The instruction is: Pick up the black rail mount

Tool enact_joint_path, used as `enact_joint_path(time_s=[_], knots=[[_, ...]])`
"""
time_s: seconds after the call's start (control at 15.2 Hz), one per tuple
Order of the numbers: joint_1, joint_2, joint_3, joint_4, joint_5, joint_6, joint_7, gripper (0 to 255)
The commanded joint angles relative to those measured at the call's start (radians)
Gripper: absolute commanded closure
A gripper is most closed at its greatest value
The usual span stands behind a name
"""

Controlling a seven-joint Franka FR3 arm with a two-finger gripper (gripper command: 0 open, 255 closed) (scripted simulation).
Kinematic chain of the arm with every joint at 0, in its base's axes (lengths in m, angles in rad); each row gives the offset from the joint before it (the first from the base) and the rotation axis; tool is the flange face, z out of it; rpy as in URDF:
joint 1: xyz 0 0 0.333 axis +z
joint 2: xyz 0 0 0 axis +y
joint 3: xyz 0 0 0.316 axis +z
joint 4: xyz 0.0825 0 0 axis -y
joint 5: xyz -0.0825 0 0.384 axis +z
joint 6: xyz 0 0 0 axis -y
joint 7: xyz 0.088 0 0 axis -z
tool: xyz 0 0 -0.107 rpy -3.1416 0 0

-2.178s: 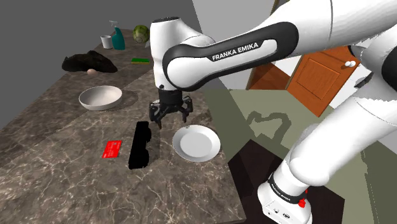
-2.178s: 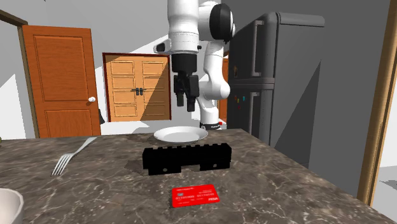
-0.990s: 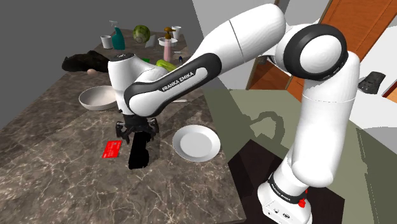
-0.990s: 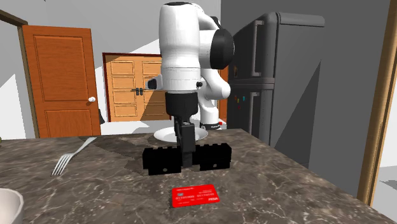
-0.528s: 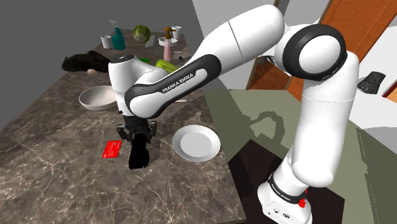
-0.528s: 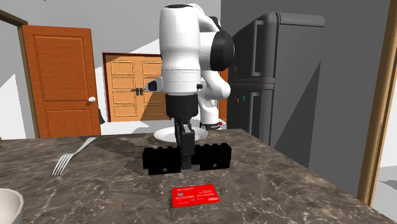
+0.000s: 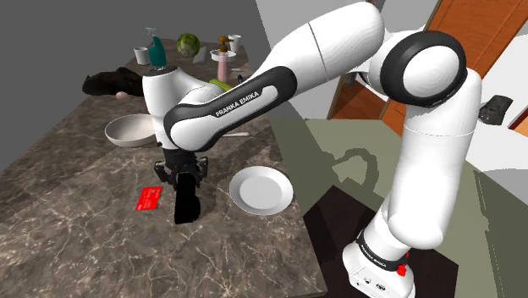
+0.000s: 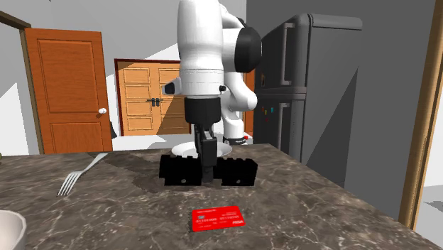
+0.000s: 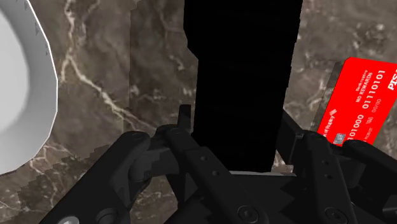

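In the second exterior view, a fork (image 8: 74,180) lies at the left of the dark marbled countertop (image 8: 326,209). At the middle, the black rail mount (image 8: 240,172) runs across the view with its notched top edge level. The gripper (image 8: 206,174) comes straight down on its midpoint and pinches its near and far faces. A shadow lies under the mount, and I cannot tell whether its base touches the stone. A red card (image 8: 218,217) lies flat just in front of the mount, a white plate (image 8: 186,150) sits behind it, and a grey fridge (image 8: 312,85) stands at the right. In the shoulder view the order is card, mount, then plate, with a white bowl (image 7: 131,129) farther back on the left. In the wrist view the fingers (image 9: 185,121) clasp the mount between them, with the plate beyond one finger and the card beyond the other.
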Motion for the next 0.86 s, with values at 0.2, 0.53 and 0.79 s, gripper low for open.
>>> enact_joint_path(time_s=[0.2,0.53,0.79], knots=[[-0.004,-0.028,0.008,0.033,0.018,-0.057,-0.011,255],[-0.008,-0.054,0.014,0.069,0.035,-0.115,-0.022,255],[-0.009,-0.064,0.016,0.086,0.042,-0.141,-0.026,255]])
